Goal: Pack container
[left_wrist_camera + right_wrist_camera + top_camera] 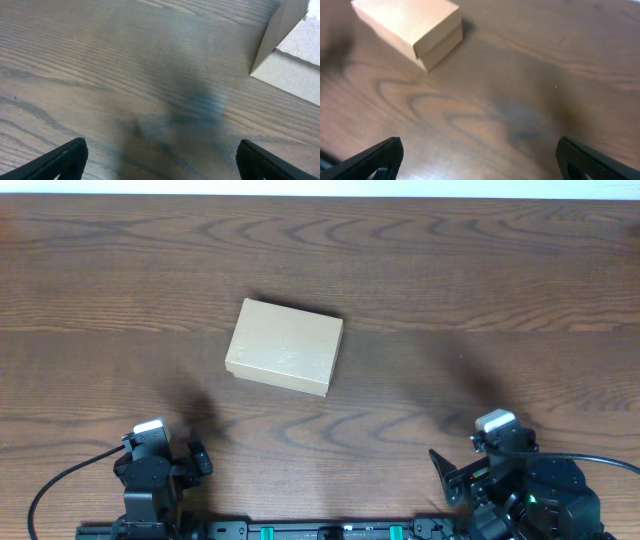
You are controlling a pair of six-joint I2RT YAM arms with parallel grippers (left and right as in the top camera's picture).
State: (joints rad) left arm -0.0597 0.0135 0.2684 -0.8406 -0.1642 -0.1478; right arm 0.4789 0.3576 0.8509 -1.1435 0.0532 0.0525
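Note:
The container point(284, 347), a plain tan cardboard box with its flap lid down, lies on the dark wood table near the middle. Its corner shows at the top right of the left wrist view point(290, 55), and part of the box sits at the top left of the right wrist view point(410, 27). My left gripper point(160, 160) is open and empty at the front left of the table point(160, 465), well short of the box. My right gripper point(480, 160) is open and empty at the front right point(500, 470). No tape rolls are in view.
The wood-grain table point(450, 280) stretches around the box. The arm bases and a black cable point(60, 480) sit along the front edge.

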